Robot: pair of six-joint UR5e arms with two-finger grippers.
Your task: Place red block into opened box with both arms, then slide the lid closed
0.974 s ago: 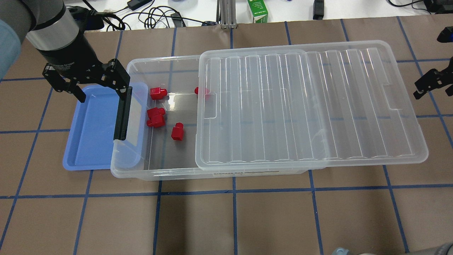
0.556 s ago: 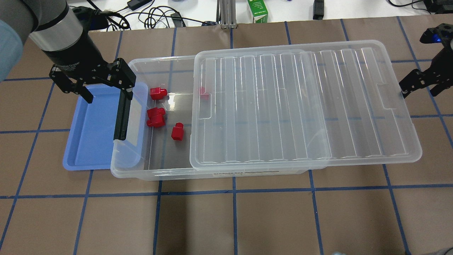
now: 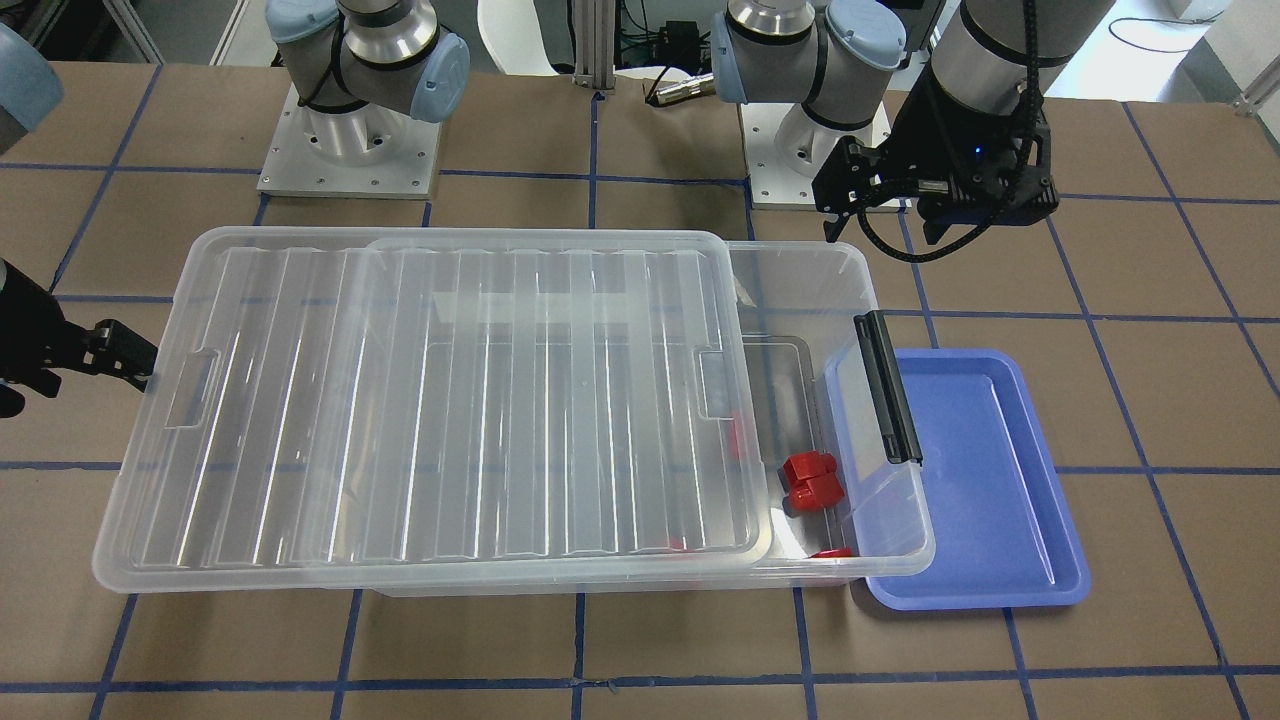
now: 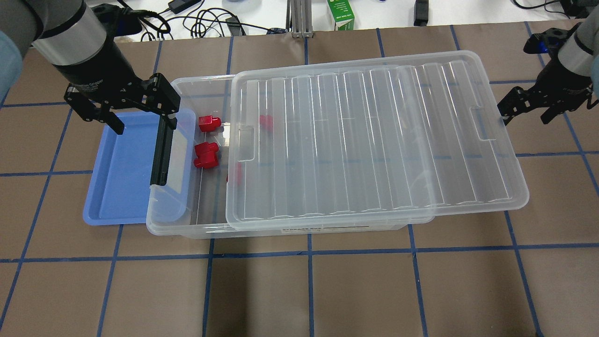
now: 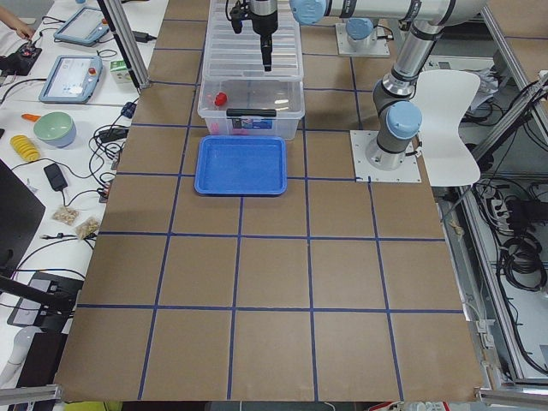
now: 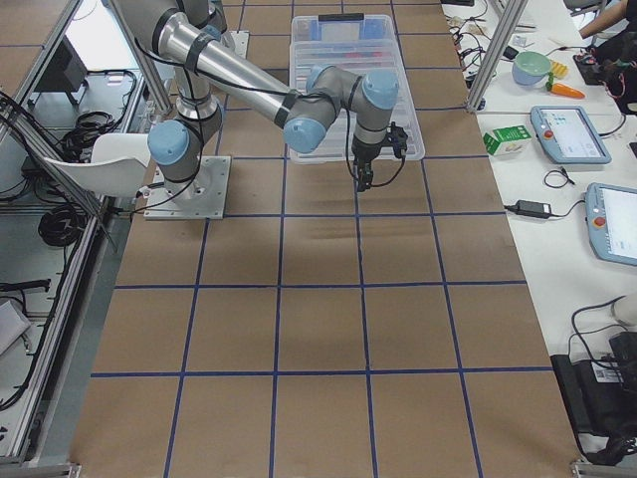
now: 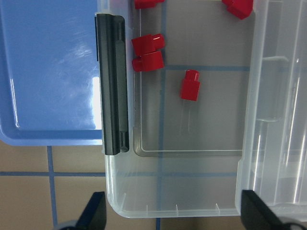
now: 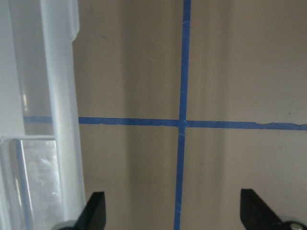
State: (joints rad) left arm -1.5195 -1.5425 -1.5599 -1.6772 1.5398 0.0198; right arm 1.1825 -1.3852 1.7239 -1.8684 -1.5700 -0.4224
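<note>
The clear box (image 4: 196,231) lies across the table with its black clip bar (image 4: 161,150) at its left end. The ribbed lid (image 4: 374,135) rests on top and leaves only that clip end uncovered. The small red block (image 7: 190,85) lies on the box floor; from overhead it (image 4: 234,173) shows faintly under the lid's edge. More red pieces (image 4: 206,155) lie beside it. My left gripper (image 4: 142,125) hangs open above the clip end, holding nothing. My right gripper (image 4: 525,116) is open, one finger (image 4: 507,108) against the lid's right short end.
A blue tray (image 4: 119,178) sits tucked under the box's clip end. Cables and a green carton (image 4: 340,14) lie beyond the far table edge. Both arm bases (image 3: 345,150) stand behind the box in the front-facing view.
The lid has slid left toward the clip end, covering more of the box and the small red block. My right gripper followed it leftward. The left gripper barely moved.
</note>
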